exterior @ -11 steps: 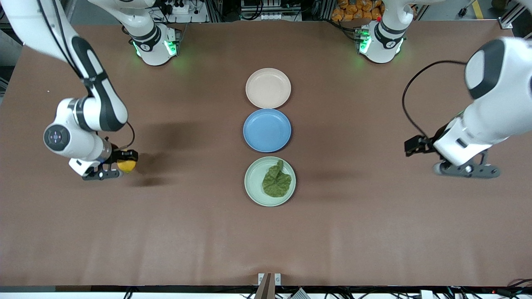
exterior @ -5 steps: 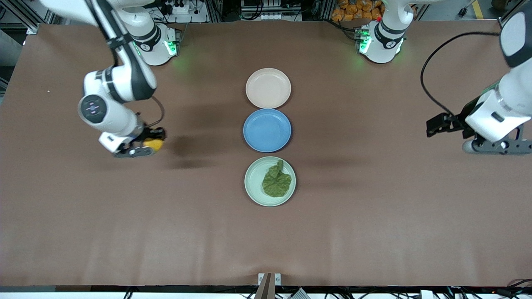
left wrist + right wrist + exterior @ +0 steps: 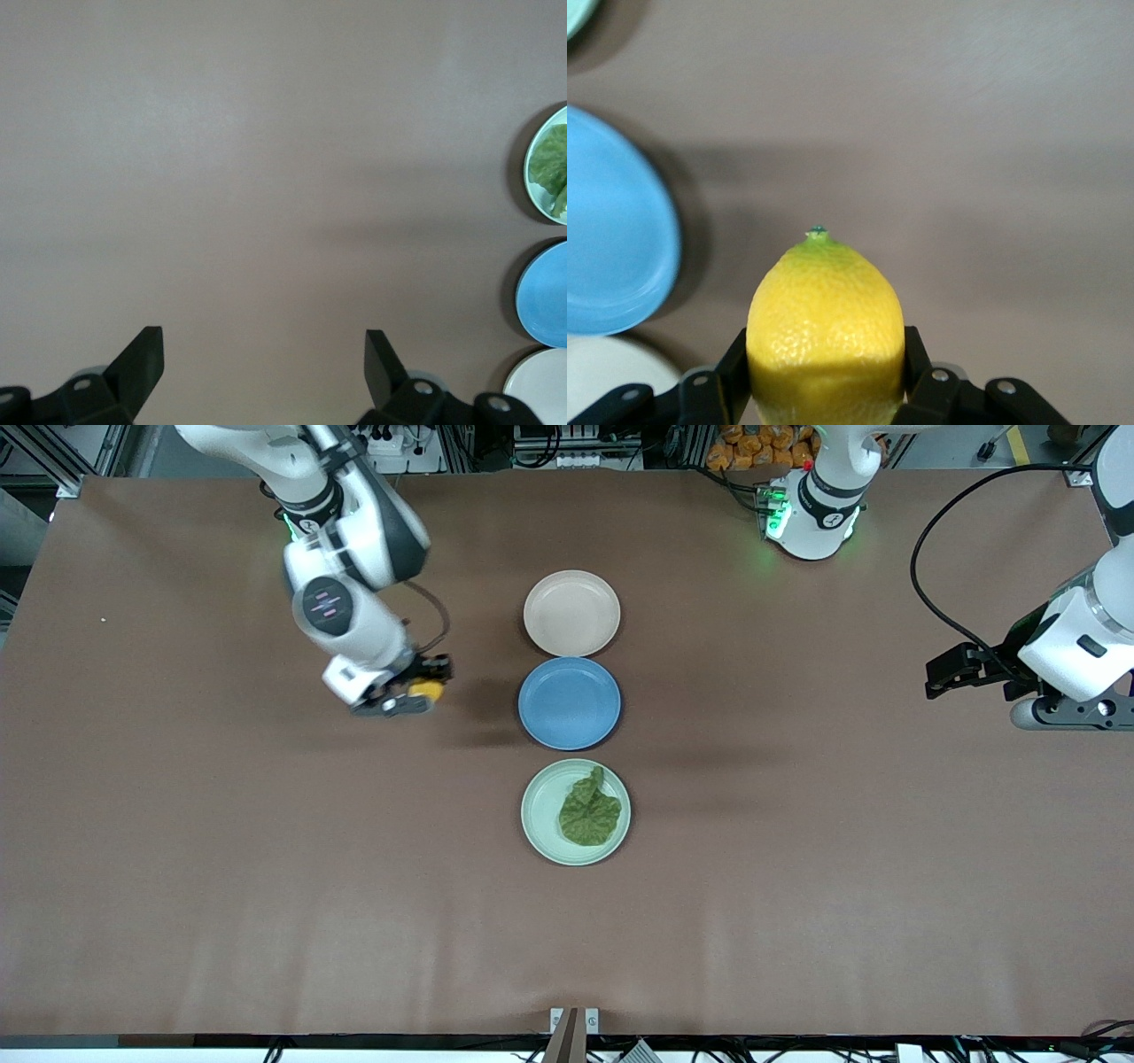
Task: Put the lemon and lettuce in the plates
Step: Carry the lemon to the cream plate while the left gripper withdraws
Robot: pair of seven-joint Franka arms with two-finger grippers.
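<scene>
2 black fingers (image 3: 735, 367) of my right gripper (image 3: 409, 695) press the lemon (image 3: 825, 332) from either side, its small green-tipped end pointing away from my wrist. I hold it in the air over bare brown table (image 3: 221, 868), just beside the blue plate (image 3: 570, 703) on the right arm's side, with a strip of open cloth between the fruit and that plate's rim.

My left gripper (image 3: 1076, 710) waits over the left arm's end of the table, its 2 fingers (image 3: 140, 359) spread wide apart with nothing between them and only plain tabletop beneath.

3 plates sit in a row down the middle, rims almost touching. The beige-pink plate (image 3: 571, 613) lies farthest from the front camera, the blue one is in the middle, and the mint green plate (image 3: 540, 828) lies nearest. The lettuce (image 3: 590, 812) rests in the mint green plate, toward its left-arm side, stem tip pointing at the blue plate. Wide room stays open around the row on both sides and toward the front edge.

I can read no writing or brand marks on the plates, the fruit or the cloth.
</scene>
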